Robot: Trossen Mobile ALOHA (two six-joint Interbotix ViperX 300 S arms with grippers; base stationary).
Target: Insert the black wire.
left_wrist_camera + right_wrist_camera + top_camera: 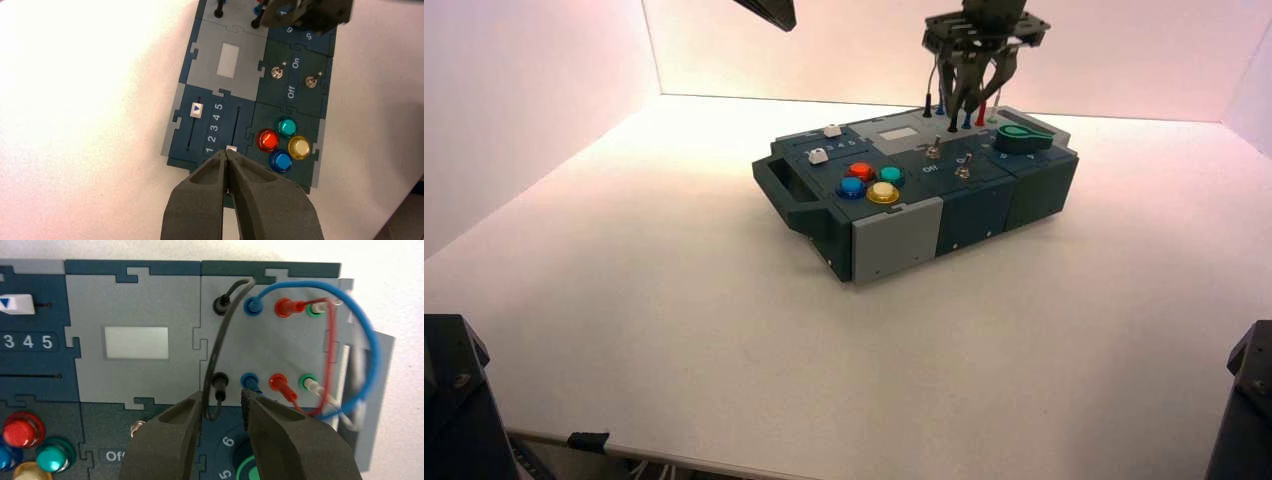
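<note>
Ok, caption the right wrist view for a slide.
Open right gripper by the black wire, both its plugs seated in the grey panel.

Your right hand open, your left hand closed
Your black two-fingered right hand (222, 402) points down from the far side with its angular fingers parted; your matching black left hand (226, 157) waits at the far left, raised, its long tapered fingers pressed together along their inner edges.

open table (754, 350) at 6 and 9 o'clock of box (899, 240). 1 o'clock: arching wires (320, 284), right gripper (964, 108) among them. 2 o'clock: knob (1022, 139). left gripper (778, 16) toward 11.
</note>
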